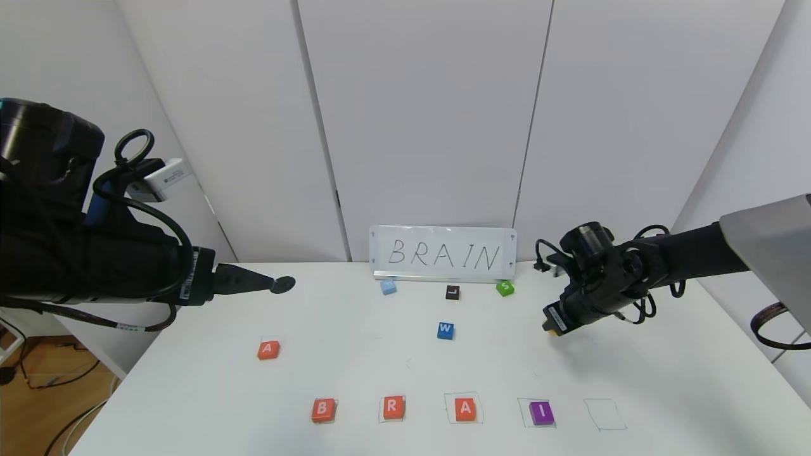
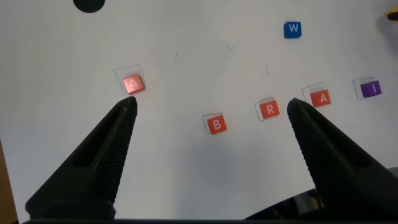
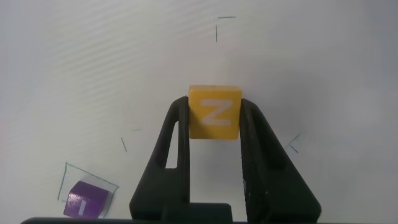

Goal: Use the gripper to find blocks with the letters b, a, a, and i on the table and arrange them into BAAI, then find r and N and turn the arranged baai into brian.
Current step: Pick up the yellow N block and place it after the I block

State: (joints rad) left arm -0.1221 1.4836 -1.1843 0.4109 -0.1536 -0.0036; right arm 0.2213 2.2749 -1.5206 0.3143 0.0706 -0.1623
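Along the front of the white table (image 1: pixel 380 361) sit the orange B (image 1: pixel 322 410), the orange r (image 1: pixel 393 407), an orange A (image 1: pixel 466 409) and the purple I (image 1: pixel 541 413), each in a drawn green square. A second orange A (image 1: pixel 268 349) lies farther back on the left. My right gripper (image 1: pixel 554 328) hovers above the table's right side, shut on the yellow N (image 3: pixel 214 112). My left gripper (image 2: pixel 210 107) hangs open and empty high over the left side, with B (image 2: pixel 216 124) and r (image 2: pixel 269 109) below it.
An empty green square (image 1: pixel 605 415) lies right of the I. A blue W block (image 1: pixel 445 330) sits mid-table. Light blue (image 1: pixel 388 287), black (image 1: pixel 452 292) and green S (image 1: pixel 505 288) blocks stand before the BRAIN sign (image 1: pixel 443 253). A black hole (image 1: pixel 283 284) is at the back left.
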